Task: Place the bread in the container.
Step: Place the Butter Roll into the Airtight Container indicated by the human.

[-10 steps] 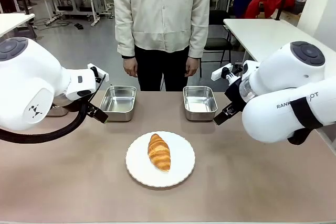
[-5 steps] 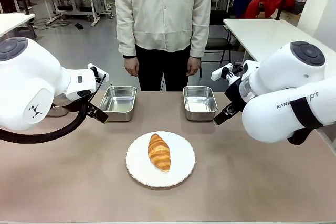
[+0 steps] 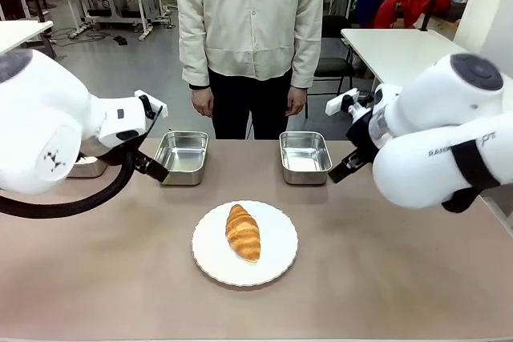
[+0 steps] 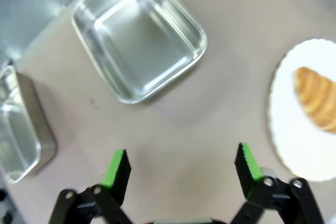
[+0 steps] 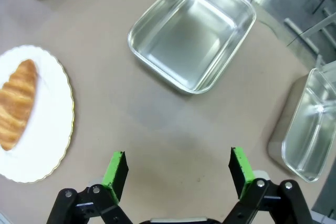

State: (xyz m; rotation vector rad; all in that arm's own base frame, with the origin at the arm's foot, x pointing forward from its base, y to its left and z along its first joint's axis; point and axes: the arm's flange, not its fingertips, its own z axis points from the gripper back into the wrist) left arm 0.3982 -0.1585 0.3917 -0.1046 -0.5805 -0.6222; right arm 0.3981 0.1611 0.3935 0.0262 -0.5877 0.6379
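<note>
Croissant (image 3: 243,232): on white plate (image 3: 276,259), near centre, untouched. Far-left steel tray (image 3: 180,179) and far-right steel tray (image 3: 305,179): empty. Left gripper (image 4: 180,162) and right gripper (image 5: 178,165): jaws spread, holding nothing. Pick-up and placing both remain.

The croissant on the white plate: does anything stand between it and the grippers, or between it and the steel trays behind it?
Nothing visible does. The croissant lies uncovered on the plate; only bare table separates it from the left tray and the right tray. The left gripper and the right gripper hang open beside them.
</note>
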